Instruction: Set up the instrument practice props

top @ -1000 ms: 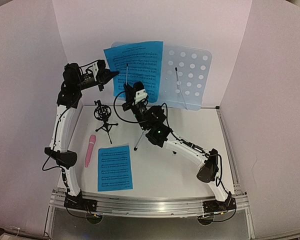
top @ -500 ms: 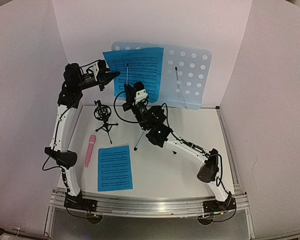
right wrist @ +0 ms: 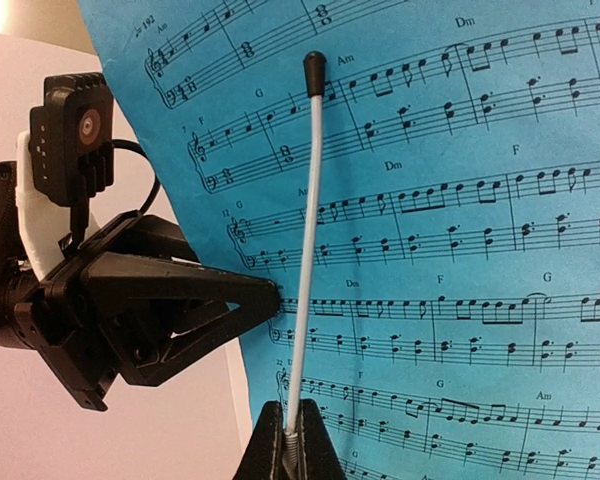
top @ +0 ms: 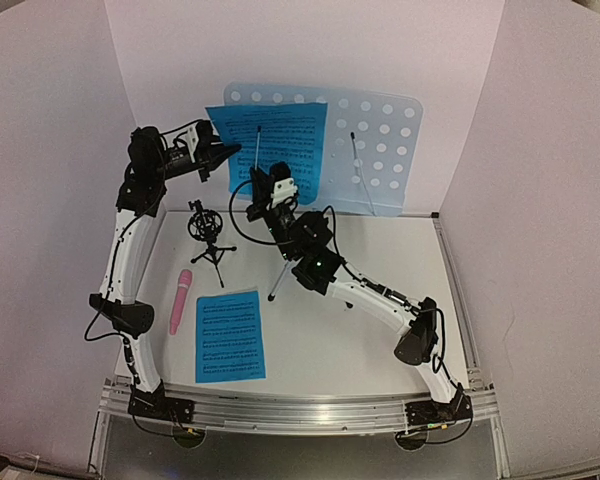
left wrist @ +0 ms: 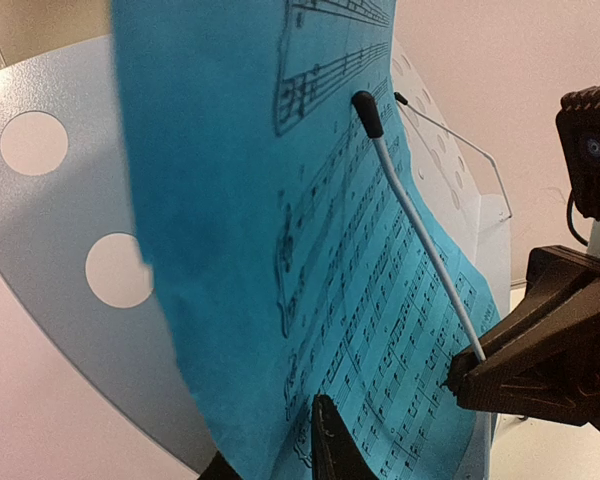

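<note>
Roughly halfway, by my estimate. One music stand (top: pixel 375 150), upright at the back wall. Two blue pages: upper sheet (top: pixel 280 135) against the stand's desk, its left edge pinched in the closed left gripper (right wrist: pixel 272 300); spare sheet (top: pixel 230 335) flat on the table (top: pixel 330 350), not yet placed. One mic holder (top: pixel 208 232), upright, empty. One pink microphone (top: pixel 181 300) lying near it, unseated. Two retainer wires: left wire (right wrist: pixel 304 250) clamped near its base by the right gripper (right wrist: pixel 288 445), fingers fully closed on it; right wire (top: pixel 360 170) untouched.
</note>
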Robot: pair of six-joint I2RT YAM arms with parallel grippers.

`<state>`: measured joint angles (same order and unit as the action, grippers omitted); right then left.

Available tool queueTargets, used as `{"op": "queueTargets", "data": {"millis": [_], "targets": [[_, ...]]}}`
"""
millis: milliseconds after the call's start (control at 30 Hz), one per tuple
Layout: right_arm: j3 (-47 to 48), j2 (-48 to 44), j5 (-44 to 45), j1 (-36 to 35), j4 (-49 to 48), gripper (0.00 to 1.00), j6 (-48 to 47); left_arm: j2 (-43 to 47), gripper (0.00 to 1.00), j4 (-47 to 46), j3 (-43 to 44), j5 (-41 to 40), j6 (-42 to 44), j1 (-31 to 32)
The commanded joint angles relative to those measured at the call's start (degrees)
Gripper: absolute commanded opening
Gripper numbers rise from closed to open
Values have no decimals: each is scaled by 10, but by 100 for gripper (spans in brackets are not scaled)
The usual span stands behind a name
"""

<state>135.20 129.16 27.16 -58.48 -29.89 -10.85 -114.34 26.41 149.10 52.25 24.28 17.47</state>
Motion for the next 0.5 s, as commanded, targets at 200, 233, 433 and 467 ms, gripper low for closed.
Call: {"op": "queueTargets", "data": {"millis": [200,233,433,467], "targets": [[1,-29,3,-8,-9,13,10,28,19,-14,-6,-20,11,1],[0,-30,3,-8,-9,13,10,28,20,-15,-6,-22,12,0],[-16,-39,1,-8,-16,14,10,35,32,-30,-9,-36,12,0],[-19,-41,1,-8,-18,14,11,37,34,-31,-9,-37,12,0]]}}
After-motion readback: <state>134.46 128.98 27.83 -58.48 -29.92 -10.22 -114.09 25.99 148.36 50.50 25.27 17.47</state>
